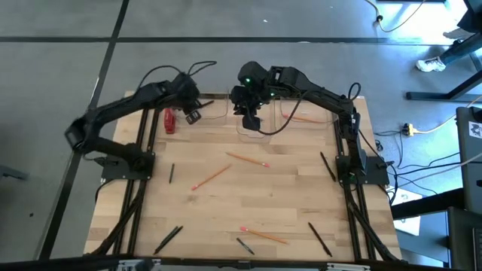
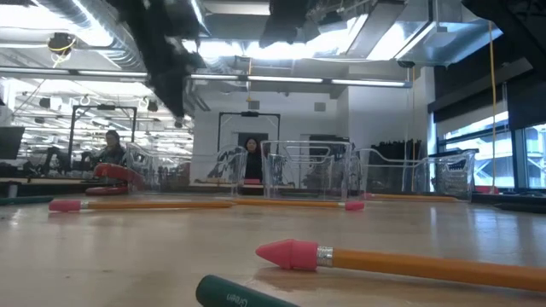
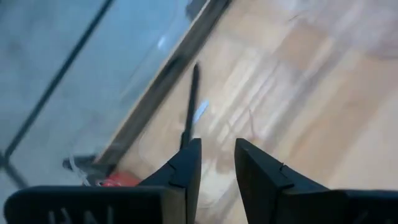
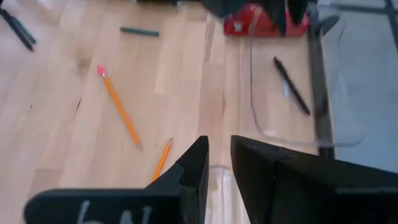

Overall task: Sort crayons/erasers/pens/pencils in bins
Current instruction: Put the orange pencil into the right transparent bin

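Note:
Three clear bins (image 1: 256, 124) stand in a row along the table's far edge. A black pen (image 3: 189, 112) lies on the floor of the left bin (image 4: 292, 124). My left gripper (image 3: 217, 162) hangs open above that bin, nothing between its fingers. My right gripper (image 4: 219, 162) hangs open above the middle bin, also holding nothing. An orange pencil (image 1: 305, 118) lies in the right bin. Loose on the wood lie orange pencils (image 1: 247, 159) (image 1: 211, 177) (image 1: 263, 235), black pens (image 1: 327, 165) (image 1: 319, 239) and a short dark crayon (image 1: 171, 173).
A red block (image 1: 169, 120) lies on the table just left of the left bin. More black pens (image 1: 167, 239) (image 1: 245, 245) lie near the front edge. In the low view a pencil (image 2: 409, 264) and a green crayon (image 2: 239, 294) lie close to the camera. People show in the room beyond.

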`<control>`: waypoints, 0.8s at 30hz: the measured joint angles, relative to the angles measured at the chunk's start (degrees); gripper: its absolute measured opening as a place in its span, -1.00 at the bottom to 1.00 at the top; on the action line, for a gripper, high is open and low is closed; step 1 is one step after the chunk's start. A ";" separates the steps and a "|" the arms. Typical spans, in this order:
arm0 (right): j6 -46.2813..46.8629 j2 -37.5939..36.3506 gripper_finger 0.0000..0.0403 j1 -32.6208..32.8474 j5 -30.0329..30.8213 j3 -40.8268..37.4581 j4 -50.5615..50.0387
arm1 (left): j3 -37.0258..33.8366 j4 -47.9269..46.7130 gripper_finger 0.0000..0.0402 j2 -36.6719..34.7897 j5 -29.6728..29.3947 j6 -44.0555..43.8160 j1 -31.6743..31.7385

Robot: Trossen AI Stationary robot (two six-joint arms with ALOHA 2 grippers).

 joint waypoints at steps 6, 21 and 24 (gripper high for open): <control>0.62 0.00 -0.65 1.60 0.02 0.00 -7.25 | 0.00 -2.28 -0.57 -8.40 0.06 -2.39 -8.75; 7.51 -0.02 -0.65 10.42 -0.08 -7.42 -20.60 | 0.00 -13.44 -0.56 -18.94 0.04 -10.65 -24.24; 11.11 0.01 -0.65 12.75 0.03 -11.97 -19.31 | 0.00 -14.35 -0.57 -21.00 0.06 -11.19 -26.18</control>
